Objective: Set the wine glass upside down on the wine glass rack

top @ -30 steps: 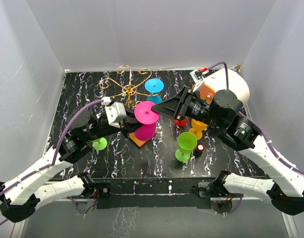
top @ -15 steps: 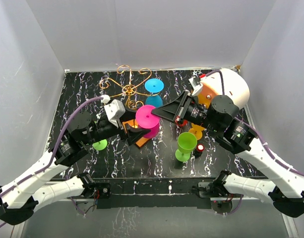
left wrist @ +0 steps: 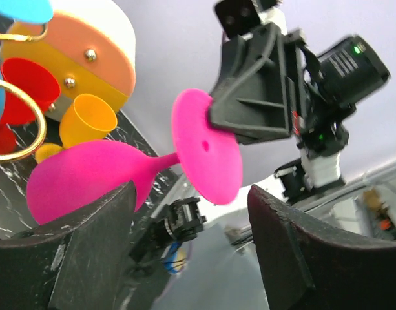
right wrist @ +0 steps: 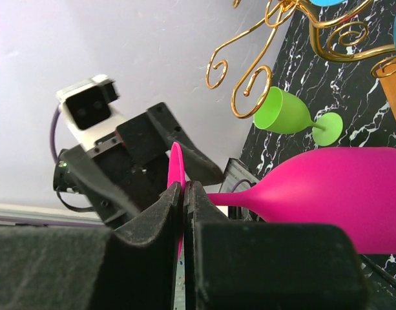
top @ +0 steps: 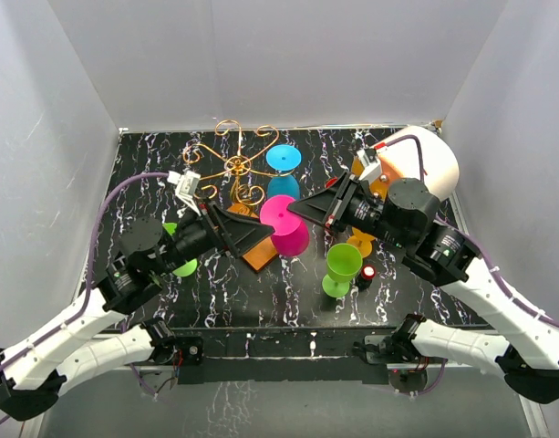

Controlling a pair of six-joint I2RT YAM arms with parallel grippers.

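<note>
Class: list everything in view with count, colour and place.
pink glass: 1, pink, centre, foot in right end effector
blue glass: 1, blue, on rack
green glasses: 2, green, upright front, upright left
yellow glass: 1, yellow, right of centre
red glass: 1, red, near drum
rack: 1, gold, back centre
drum: 1, white-orange, back right
table: 1, black marbled
left end effector: 1, black, open
right end effector: 1, black, shut on pink glass

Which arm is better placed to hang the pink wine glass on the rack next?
Right: the right gripper is shut on the foot of the pink wine glass; the left gripper stands open, off it.
</note>
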